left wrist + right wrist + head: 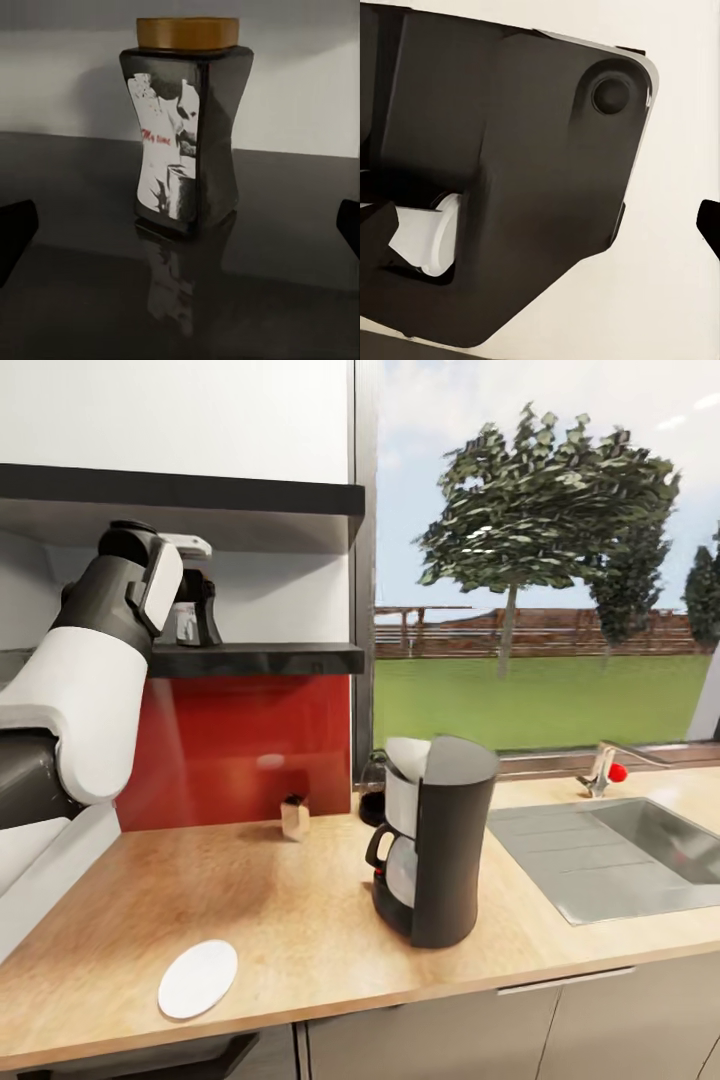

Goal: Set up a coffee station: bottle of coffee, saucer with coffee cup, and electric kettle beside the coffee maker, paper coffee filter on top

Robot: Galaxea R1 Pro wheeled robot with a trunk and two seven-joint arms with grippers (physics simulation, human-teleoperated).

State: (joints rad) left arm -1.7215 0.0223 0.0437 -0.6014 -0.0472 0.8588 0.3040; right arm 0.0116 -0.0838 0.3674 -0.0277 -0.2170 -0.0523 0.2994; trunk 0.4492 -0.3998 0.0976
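Left arm is reaching up to the kitchen shelf (270, 658), going for the bottle of coffee (184, 131). From the left wrist camera the bottle stands upright on the dark shelf, amber lid on top, label facing the camera, sitting right between the two fingertips (16, 229) of the left hand (200, 605). The hand is wide open and not touching it, nothing held; looks lined up so the fingers can close on the pinched waist, which I'd guess is the easiest place to grip.

Down on the bench (280, 900), the coffee maker (435, 840) stands near the middle, just beside the sink (620, 855), with what looks like a white filter already at its top. A white saucer (198, 978) lies near the front edge, well apart from the machine. A small cup-like thing (294, 817) sits by the red backsplash; too small to be sure.

The right hand (547, 225) is also spread open, empty, parked against a dark robot part.
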